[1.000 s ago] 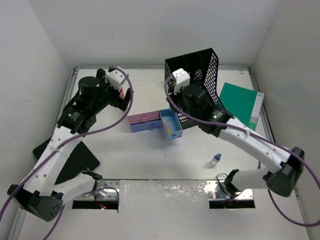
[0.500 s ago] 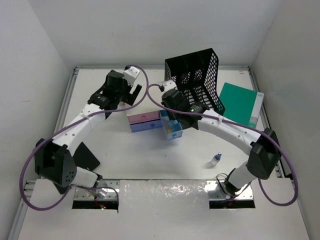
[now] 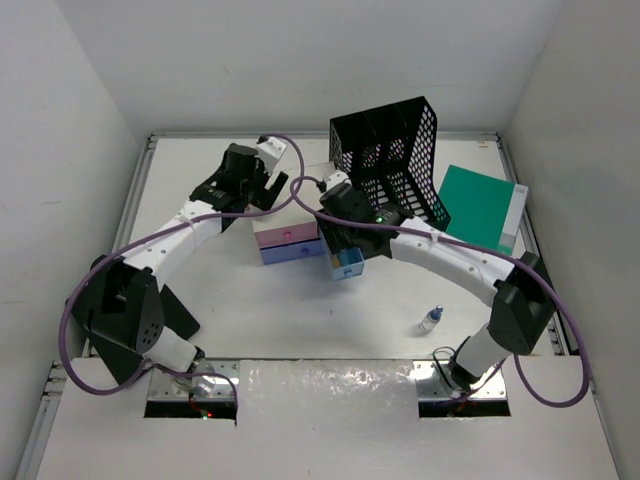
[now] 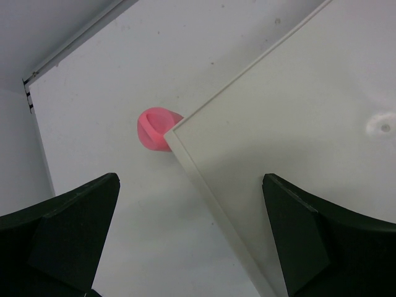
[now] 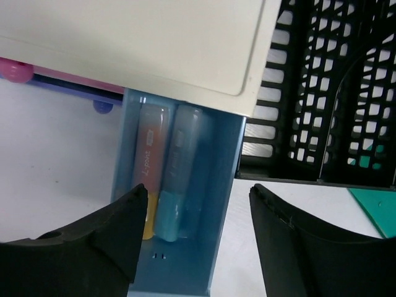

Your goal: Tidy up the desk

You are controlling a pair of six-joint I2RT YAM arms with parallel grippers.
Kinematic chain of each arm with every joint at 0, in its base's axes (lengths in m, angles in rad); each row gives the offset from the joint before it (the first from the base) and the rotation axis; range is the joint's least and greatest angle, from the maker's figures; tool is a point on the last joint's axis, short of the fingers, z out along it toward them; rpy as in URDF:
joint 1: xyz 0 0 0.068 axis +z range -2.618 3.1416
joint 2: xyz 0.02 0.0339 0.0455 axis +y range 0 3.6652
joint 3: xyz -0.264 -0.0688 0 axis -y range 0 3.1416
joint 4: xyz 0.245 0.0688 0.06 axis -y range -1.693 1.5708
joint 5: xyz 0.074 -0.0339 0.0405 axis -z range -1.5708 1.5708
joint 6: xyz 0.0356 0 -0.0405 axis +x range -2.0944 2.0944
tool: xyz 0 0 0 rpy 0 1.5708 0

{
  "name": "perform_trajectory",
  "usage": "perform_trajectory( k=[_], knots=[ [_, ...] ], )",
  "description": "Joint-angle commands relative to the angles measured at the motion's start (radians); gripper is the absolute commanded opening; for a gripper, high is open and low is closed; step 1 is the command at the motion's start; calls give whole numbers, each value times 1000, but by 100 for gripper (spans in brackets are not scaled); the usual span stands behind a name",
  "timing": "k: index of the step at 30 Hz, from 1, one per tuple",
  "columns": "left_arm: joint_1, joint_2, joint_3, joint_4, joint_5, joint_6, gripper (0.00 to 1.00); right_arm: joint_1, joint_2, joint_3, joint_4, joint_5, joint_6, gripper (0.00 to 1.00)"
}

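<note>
Surface lies under and all round the drawer box. It's rigid and fixed, nothing to grip. Likely job is the blue drawer pulled out on the box's right side: light plastic, slick, should slide. Take it by the front wall. Two markers lie loose inside and may roll. Right tool has jaws apart over that drawer, holding nothing. Left tool is wide open above the box's corner, empty.
</note>
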Motion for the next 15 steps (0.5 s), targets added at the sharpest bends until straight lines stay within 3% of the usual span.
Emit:
perform_trajectory(
  k=[1, 6, 11, 15],
  knots=[
    [-4, 6, 43, 53, -14, 8, 100, 16, -41, 86, 9, -3, -45, 65],
    [-5, 19, 49, 50, -14, 14, 99, 55, -152, 68, 41, 60, -73, 59],
    [-5, 38, 40, 44, -9, 23, 100, 131, -286, -167, 90, 151, 75, 28],
    [-5, 55, 33, 32, -17, 39, 100, 219, -322, -279, 70, 206, 198, 25]
  ],
)
